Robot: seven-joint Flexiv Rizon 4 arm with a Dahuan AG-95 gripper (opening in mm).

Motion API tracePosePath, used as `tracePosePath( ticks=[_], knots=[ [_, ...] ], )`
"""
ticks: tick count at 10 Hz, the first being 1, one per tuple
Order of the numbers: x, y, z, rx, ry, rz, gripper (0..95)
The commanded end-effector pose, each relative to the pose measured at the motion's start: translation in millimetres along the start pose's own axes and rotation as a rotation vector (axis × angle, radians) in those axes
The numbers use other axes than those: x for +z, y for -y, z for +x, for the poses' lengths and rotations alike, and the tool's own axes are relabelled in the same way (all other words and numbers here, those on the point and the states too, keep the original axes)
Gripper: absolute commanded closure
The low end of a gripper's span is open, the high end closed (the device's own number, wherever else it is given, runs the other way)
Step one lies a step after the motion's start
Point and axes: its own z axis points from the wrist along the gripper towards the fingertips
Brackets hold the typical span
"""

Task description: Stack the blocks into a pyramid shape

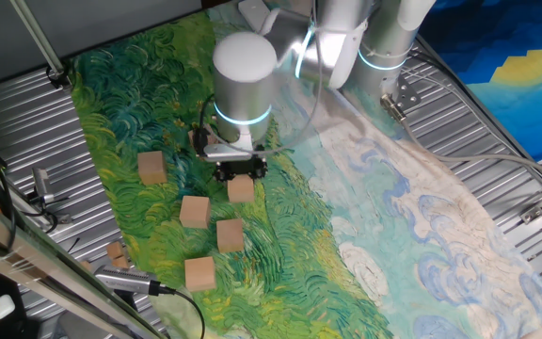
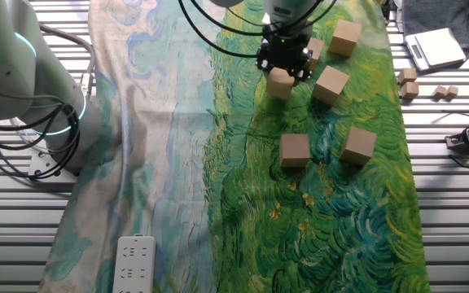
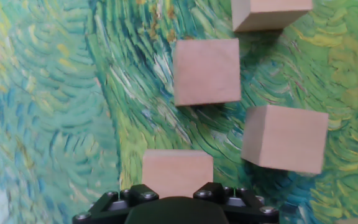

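Note:
Five tan wooden blocks lie on the green painted cloth [image 1: 280, 273]; a sixth is held in my gripper. My gripper [image 1: 241, 173] points straight down over one block [image 1: 241, 191], its fingers closed on the block's sides low over the cloth. That same block [image 2: 281, 84] sits under the gripper [image 2: 284, 65] in the other fixed view, and it fills the bottom of the hand view. Loose blocks lie at left [image 1: 152, 168], in front [image 1: 194, 211], [image 1: 230, 234] and nearest the edge [image 1: 199, 274]. One more block [image 2: 314, 49] is half hidden behind the gripper.
Small tan scraps [image 2: 406, 81] lie on the metal slats beside the cloth. A white power strip [image 2: 135, 264] rests on the cloth's pale end. A flat grey device [image 2: 436, 47] sits off the cloth. The arm's base [image 2: 23, 89] stands at the far side.

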Motion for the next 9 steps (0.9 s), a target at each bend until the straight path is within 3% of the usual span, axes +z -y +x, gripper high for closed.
tracePosePath(
  ticks=[1, 5, 9],
  knots=[
    [-9.0, 7.1, 21.7, -0.134, 0.000, 0.007, 95.0],
    [-17.0, 12.6, 51.1, -0.220, -0.012, 0.009, 95.0],
    [-9.7, 13.4, 64.6, -0.233, -0.018, 0.013, 95.0]
  ],
)
